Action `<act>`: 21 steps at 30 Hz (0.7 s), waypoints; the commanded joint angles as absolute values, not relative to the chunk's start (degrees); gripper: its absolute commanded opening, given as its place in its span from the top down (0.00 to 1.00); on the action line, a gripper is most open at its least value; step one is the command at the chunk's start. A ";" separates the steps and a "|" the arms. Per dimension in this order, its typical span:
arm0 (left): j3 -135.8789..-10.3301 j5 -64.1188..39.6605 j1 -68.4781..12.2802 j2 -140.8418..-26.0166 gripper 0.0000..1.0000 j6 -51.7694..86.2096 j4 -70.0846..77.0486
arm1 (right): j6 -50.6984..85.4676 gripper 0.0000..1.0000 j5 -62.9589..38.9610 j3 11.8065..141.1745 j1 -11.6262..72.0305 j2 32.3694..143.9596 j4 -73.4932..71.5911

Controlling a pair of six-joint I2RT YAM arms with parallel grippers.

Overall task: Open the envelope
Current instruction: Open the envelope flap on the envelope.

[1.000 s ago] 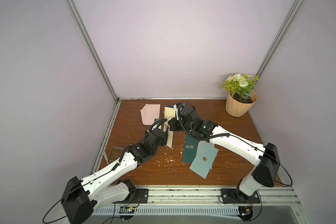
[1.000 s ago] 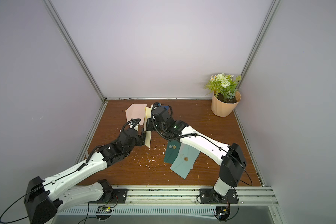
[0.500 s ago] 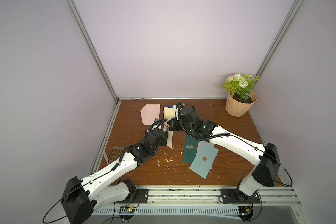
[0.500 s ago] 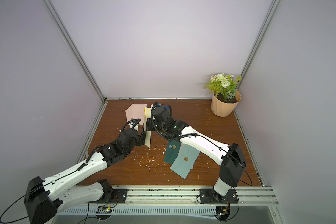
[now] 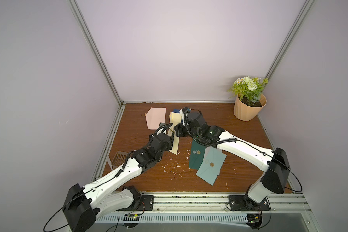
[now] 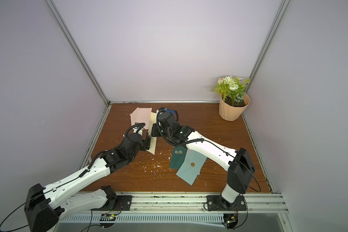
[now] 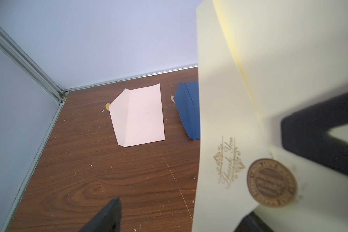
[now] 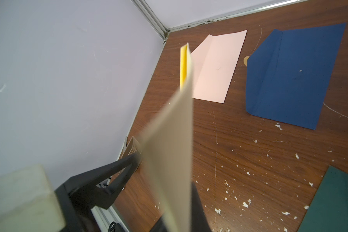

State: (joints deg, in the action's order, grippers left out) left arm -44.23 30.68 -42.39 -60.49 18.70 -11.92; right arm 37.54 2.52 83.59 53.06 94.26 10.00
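Right gripper (image 5: pixel 178 131) pinched the cream envelope (image 5: pixel 174 121) on edge from three o'clock, while the left gripper (image 5: pixel 171 140) sat spread wide by its seal (image 7: pixel 271 182) at seven o'clock.

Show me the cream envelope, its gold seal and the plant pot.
cream envelope (image 7: pixel 225 112): left wrist view, bare paper away from the lettering.
gold seal (image 7: pixel 271 182): left wrist view, centre of the round sticker.
plant pot (image 5: pixel 247 113): in a top view, middle of its ribbed wall.

We see a cream envelope (image 5: pixel 175 121) near centre, green envelopes (image 5: pixel 209 167) at five o'clock, a plant (image 5: pixel 248 94) at two o'clock.
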 commanded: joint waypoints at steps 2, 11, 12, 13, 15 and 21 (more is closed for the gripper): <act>-44.91 33.61 -42.45 -59.24 0.14 19.31 -8.77 | 38.23 1.00 -1.53 82.79 53.96 93.36 12.41; -44.99 34.01 -42.45 -59.19 0.13 19.27 -8.88 | 38.32 1.00 -1.71 82.59 54.05 93.08 12.30; -44.97 34.00 -42.43 -59.15 0.13 19.25 -8.92 | 38.31 1.00 -1.76 82.54 54.05 93.06 12.31; -44.90 34.05 -42.35 -59.15 0.13 19.29 -8.96 | 38.23 1.00 -1.74 82.53 54.05 93.07 12.31; -44.77 34.10 -42.36 -59.15 0.12 19.27 -8.96 | 38.19 1.00 -1.80 82.45 54.05 93.06 12.39; -44.78 34.06 -42.10 -59.06 0.12 19.22 -9.05 | 38.06 1.00 -1.93 82.49 54.05 93.14 12.44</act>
